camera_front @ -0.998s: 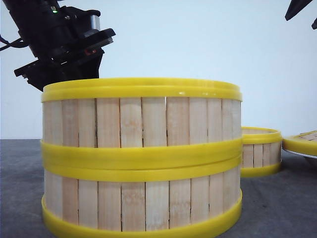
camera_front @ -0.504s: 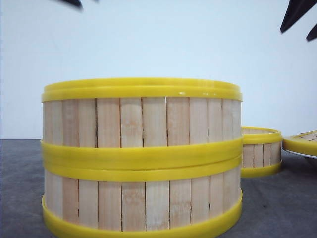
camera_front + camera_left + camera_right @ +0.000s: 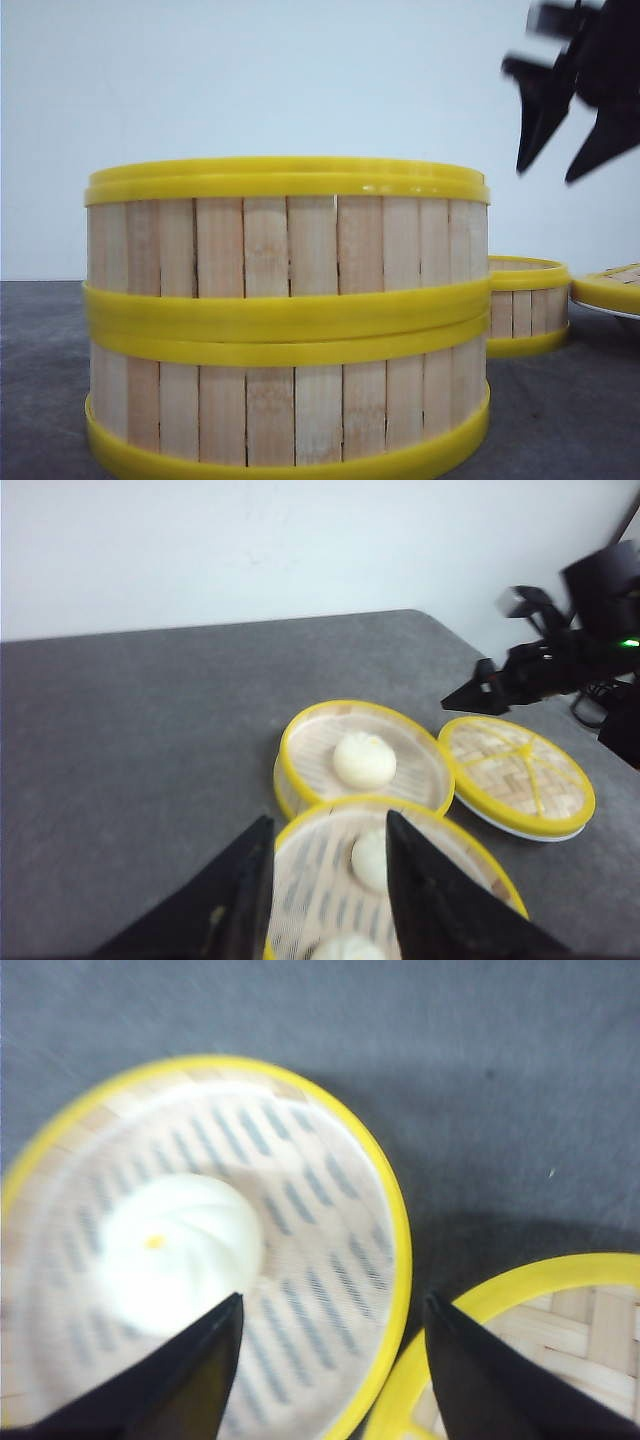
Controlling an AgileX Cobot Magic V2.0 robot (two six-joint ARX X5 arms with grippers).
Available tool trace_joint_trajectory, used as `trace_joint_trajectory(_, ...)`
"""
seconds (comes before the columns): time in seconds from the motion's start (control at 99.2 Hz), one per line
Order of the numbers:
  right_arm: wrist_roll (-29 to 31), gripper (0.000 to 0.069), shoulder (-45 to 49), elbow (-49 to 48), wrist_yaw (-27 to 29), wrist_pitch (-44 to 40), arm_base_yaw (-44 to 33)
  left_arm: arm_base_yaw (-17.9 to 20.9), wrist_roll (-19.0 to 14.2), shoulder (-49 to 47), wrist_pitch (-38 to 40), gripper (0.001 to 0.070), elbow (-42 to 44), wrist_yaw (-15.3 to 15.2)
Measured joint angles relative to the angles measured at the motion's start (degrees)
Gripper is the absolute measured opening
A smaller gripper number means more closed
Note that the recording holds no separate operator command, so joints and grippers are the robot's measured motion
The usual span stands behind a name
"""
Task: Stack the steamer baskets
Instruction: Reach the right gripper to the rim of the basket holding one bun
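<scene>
The grey tabletop (image 3: pixel 150 740) is carrying all items. Two steamer baskets are sitting stacked near its front edge: the upper basket (image 3: pixel 287 240) is resting squarely on the lower basket (image 3: pixel 287 405), their yellow rims meeting. The upper basket is holding white buns, seen in the left wrist view. The third steamer basket (image 3: pixel 362 755) is standing singly just behind and to the right of the stack, towards the right edge, and is holding one white bun (image 3: pixel 364 759). Beside it, nearer the right edge, the flatter woven lid (image 3: pixel 517 776) is lying on a white plate (image 3: pixel 520 825), its rim touching or nearly touching the single basket. The right gripper (image 3: pixel 565 140) is hanging in the air above the single basket, jaws spread apart and holding nothing; its wrist view shows the fingers straddling that basket's rim. The left gripper (image 3: pixel 325 880) is hovering above the stack, jaws likewise parted and empty.
</scene>
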Motion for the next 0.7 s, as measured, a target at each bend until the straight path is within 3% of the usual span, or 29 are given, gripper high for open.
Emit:
trace_joint_trajectory(0.272,-0.26,0.0343,10.73,0.26,3.3,3.17,0.0,-0.02,-3.98,-10.64,-2.14,0.0199,-9.86,-1.16)
trace_joint_trajectory(0.444,-0.2,0.0335,12.92,0.28,4.37,6.01,0.0,-0.02,-5.07,-14.08,-3.43,0.0199,-11.61,-1.2)
trace_joint_trajectory(0.696,0.02,0.0207,13.0,0.31,6.03,7.52,0.0,-0.02,-5.25,-14.23,-6.64,0.0199,-11.61,-2.62)
